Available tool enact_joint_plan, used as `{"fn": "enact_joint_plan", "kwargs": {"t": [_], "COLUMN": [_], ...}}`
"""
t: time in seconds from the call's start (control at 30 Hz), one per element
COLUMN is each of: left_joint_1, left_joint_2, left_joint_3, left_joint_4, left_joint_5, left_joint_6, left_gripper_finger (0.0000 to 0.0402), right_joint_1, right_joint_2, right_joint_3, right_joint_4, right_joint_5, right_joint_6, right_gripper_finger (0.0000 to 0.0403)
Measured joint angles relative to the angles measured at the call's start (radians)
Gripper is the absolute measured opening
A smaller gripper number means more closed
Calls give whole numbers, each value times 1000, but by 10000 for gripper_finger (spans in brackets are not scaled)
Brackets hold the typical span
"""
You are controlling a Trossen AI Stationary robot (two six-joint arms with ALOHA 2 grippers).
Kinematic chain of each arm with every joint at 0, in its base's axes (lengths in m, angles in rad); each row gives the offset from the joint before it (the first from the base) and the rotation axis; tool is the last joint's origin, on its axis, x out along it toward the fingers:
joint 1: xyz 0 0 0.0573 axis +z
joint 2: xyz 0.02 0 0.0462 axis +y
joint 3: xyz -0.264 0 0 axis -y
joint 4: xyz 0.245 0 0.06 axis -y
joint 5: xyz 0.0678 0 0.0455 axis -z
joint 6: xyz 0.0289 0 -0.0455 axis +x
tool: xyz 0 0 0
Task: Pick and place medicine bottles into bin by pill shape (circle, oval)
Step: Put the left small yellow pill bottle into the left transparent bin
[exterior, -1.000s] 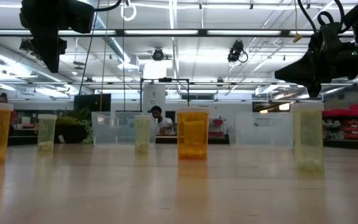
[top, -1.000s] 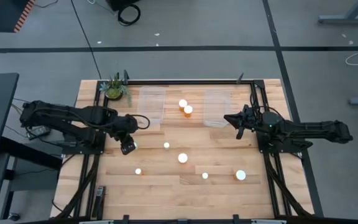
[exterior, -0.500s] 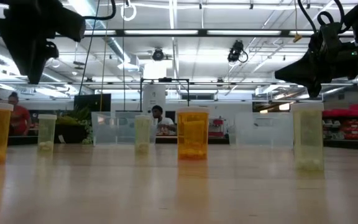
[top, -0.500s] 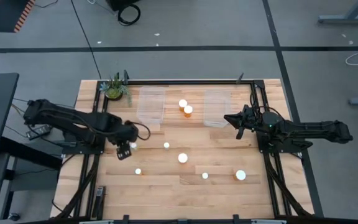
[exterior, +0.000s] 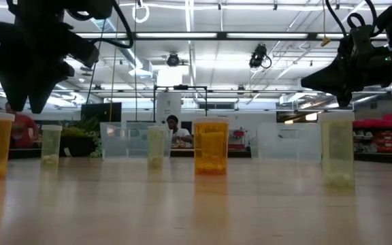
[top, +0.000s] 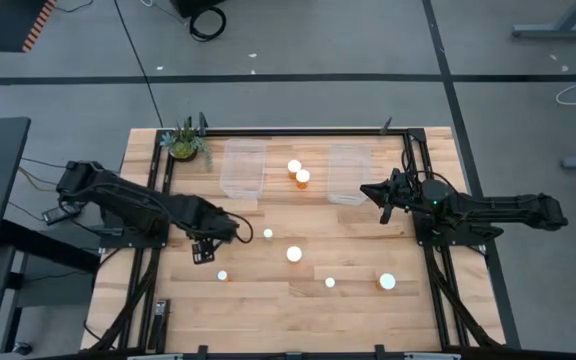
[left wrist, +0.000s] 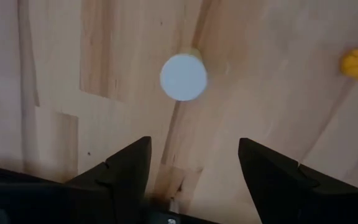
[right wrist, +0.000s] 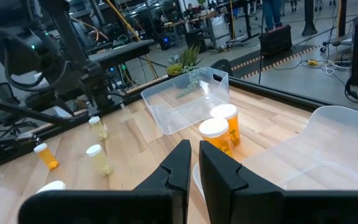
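Observation:
Several amber medicine bottles with white caps stand upright on the wooden table: two (top: 298, 172) between the bins and others (top: 294, 254) spread across the middle and near side. My left gripper (top: 203, 255) is open and points down above the table's left part. A white-capped bottle (left wrist: 183, 77) stands just ahead of its fingers, apart from them, likely the one behind the near-left bottle (top: 222, 275). My right gripper (top: 379, 198) is shut and empty, held above the table by the right bin (top: 346, 172).
Two clear plastic bins (top: 243, 168) stand at the table's far side. A small green potted plant (top: 185, 143) stands at the far left corner. A black frame (top: 423, 250) runs along the table's sides. People show in the room beyond (exterior: 173, 129).
My left gripper has gone toward the table's near edge and now hangs over the near-left area, its fingers still open. My right arm has kept still.

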Motion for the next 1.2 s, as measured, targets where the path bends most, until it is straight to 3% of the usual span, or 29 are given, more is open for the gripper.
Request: {"fn": "enact_joint_plan", "kwargs": {"t": [0.3,0.7,1.2], "left_joint_1": [-7,-18,13], "left_joint_2": [-5,-68,-63], "left_joint_3": [-69,-258,-266], "left_joint_4": [48,376,490], "left_joint_5": [-19,-71,-79], "left_joint_6": [-84,-134,-151], "left_gripper_finger": [242,233,222], "right_joint_1": [0,0,0], "right_joint_2": [0,0,0], "right_joint_3": [0,0,0], "right_joint_4": [1,-2,-4], "right_joint_5": [0,0,0], "right_joint_6": [0,0,0], "right_gripper_finger": [39,39,39]}}
